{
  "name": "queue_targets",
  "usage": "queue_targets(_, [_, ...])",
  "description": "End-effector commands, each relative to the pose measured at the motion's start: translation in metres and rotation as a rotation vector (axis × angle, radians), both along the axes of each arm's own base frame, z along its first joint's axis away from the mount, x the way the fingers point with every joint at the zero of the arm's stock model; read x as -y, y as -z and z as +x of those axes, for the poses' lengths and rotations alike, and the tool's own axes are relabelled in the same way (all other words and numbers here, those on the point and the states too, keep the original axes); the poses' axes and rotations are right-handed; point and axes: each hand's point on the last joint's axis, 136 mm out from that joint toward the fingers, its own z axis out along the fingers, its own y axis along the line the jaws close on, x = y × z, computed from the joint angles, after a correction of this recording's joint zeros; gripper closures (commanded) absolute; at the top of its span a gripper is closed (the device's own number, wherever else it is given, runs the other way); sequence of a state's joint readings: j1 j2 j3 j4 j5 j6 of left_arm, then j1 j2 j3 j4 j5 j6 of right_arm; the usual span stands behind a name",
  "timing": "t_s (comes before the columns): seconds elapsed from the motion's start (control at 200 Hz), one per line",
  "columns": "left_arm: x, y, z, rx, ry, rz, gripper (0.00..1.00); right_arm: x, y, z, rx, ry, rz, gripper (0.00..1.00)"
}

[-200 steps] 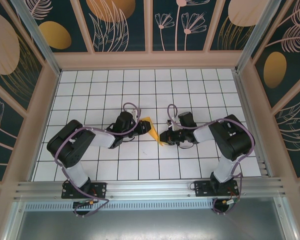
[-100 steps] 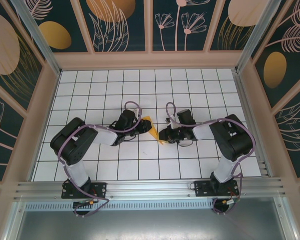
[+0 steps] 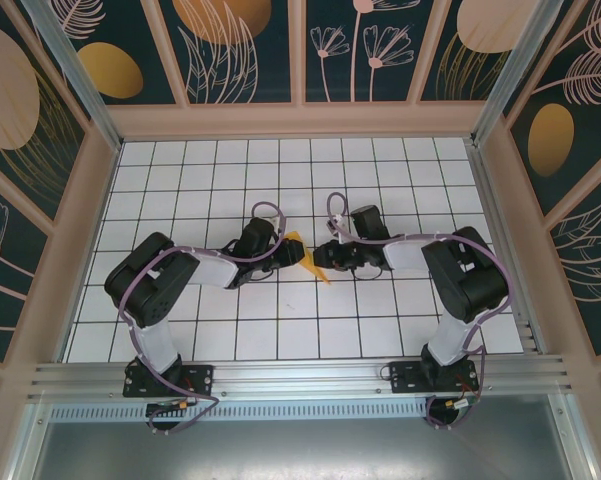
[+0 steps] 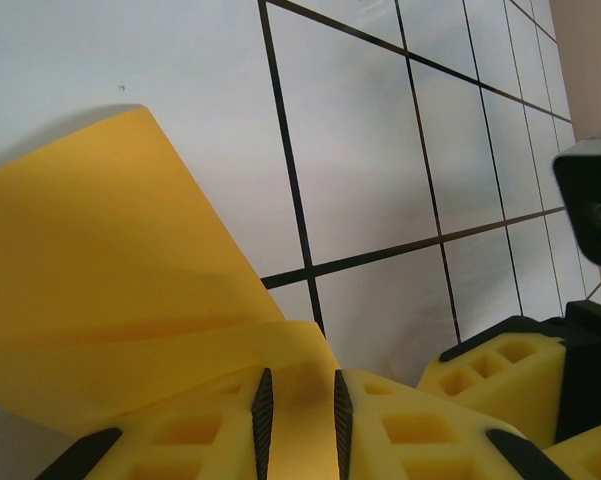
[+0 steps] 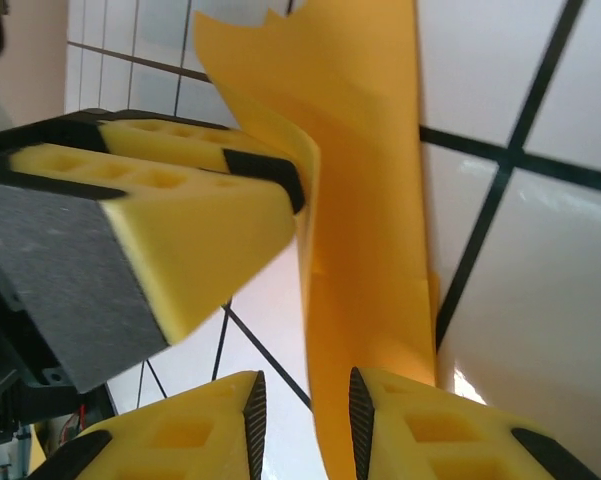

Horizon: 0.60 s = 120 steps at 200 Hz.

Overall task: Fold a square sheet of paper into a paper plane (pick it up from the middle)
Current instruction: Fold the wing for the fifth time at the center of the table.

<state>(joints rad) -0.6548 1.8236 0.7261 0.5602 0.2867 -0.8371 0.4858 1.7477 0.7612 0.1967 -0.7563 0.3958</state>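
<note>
The orange-yellow sheet of paper, folded and creased into a narrow strip, rests on the white tiled table between my two grippers. My left gripper stands part open around it; in the left wrist view the paper runs down between the two pads of that gripper. My right gripper faces it from the right. Its jaws stand open around the strip, which lies against the right pad with table showing beside the left pad. A left gripper finger is beside the strip's upper edge.
The tiled table is fenced by wooden walls at the back and sides, with a metal rail along the near edge. Both arms bend inward and meet at the table's middle. A right gripper finger sits close to the left gripper.
The right gripper's jaws have parted off the paper and it has shifted slightly toward the back. The left arm has edged right, its jaws still part open around the paper.
</note>
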Motion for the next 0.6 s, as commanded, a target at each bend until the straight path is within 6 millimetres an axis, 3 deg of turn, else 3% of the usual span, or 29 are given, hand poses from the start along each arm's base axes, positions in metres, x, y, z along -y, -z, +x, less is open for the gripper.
queue_targets(0.0, [0.003, 0.001, 0.003, 0.012, 0.010, 0.024, 0.73, -0.004, -0.003, 0.005, 0.059, -0.054, -0.003, 0.68])
queue_targets(0.595, [0.005, 0.001, 0.005, 0.009, 0.012, 0.024, 0.73, -0.018, 0.013, 0.003, 0.098, -0.151, 0.005, 0.69])
